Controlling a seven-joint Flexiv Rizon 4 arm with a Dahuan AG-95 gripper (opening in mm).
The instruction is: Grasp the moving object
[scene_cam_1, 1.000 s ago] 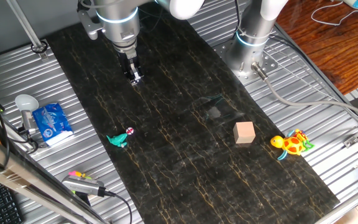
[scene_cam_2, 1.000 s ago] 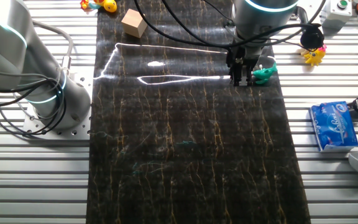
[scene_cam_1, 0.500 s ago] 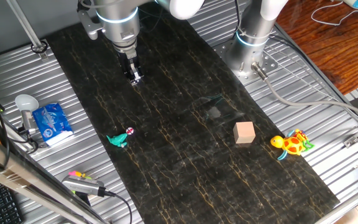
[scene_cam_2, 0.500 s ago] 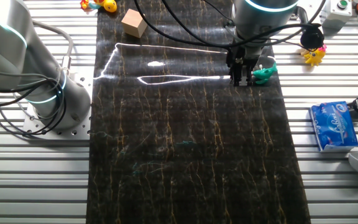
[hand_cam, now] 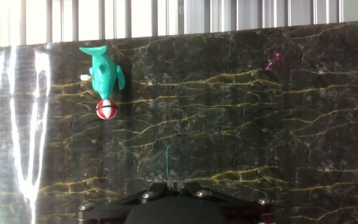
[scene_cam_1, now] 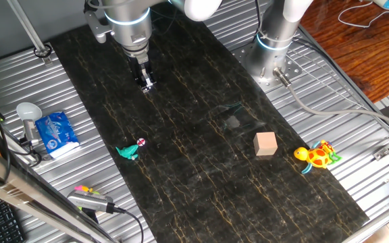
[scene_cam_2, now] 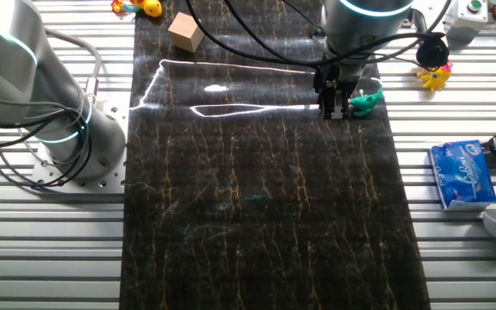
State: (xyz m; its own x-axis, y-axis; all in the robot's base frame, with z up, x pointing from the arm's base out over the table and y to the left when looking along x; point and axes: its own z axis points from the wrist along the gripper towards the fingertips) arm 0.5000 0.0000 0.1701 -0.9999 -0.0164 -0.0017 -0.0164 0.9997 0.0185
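Note:
The moving object, a tiny teal-green toy figure [scene_cam_1: 130, 150] with a pink-and-white ball end, lies on the dark mat near its left edge. In the other fixed view it [scene_cam_2: 367, 102] sits just right of my gripper. In the hand view it [hand_cam: 104, 78] is at the upper left, ball end toward me. My gripper [scene_cam_1: 145, 82] hangs above the mat, well behind the toy and apart from it. It also shows in the other fixed view [scene_cam_2: 332, 110] and at the bottom of the hand view [hand_cam: 174, 184]. Its jaws are together and hold nothing.
A tan wooden cube [scene_cam_1: 266, 144] and a yellow-orange turtle toy [scene_cam_1: 318, 156] sit at the mat's right side. A blue packet [scene_cam_1: 56, 133] lies on the ribbed metal at left. A second arm's base [scene_cam_1: 272, 47] stands at the back right.

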